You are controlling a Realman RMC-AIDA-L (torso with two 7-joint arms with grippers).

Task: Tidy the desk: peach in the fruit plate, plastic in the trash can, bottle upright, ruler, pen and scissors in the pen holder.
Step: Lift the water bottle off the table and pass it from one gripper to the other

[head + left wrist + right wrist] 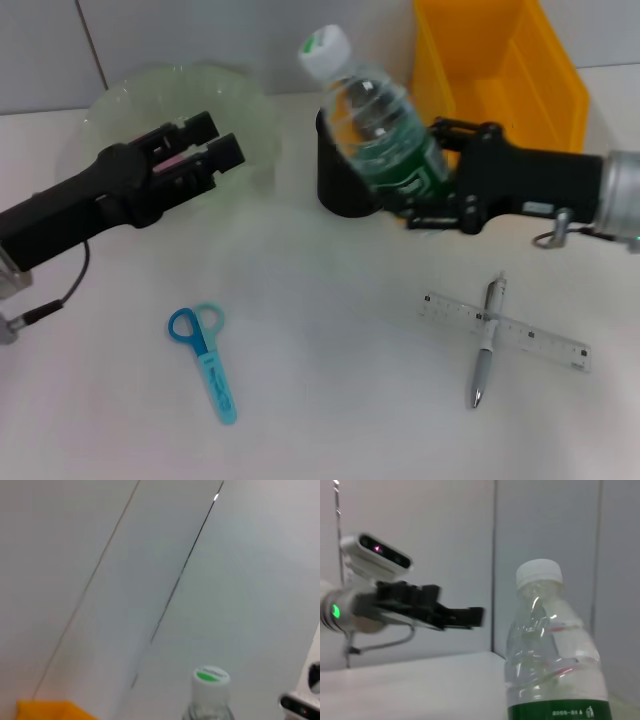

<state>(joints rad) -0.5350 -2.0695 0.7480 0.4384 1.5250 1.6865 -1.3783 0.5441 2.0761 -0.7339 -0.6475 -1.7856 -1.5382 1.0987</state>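
Note:
My right gripper point(436, 176) is shut on the lower part of a clear bottle point(378, 128) with a green label and a white cap. It holds the bottle tilted above the table, just in front of the black pen holder point(338, 185). The bottle point(554, 655) shows on the right of the right wrist view, and its cap point(210, 677) shows in the left wrist view. My left gripper point(222, 140) hovers open over the pale green glass fruit plate point(120, 105). Blue scissors point(205, 358) lie front left. A clear ruler point(505, 331) lies front right with a silver pen point(485, 342) across it. No peach is visible.
A yellow bin point(500, 70) stands at the back right, behind the right arm, and its corner point(50, 710) shows in the left wrist view. In the right wrist view, the left gripper point(470, 616) shows off to the bottle's side. A grey panelled wall runs behind the table.

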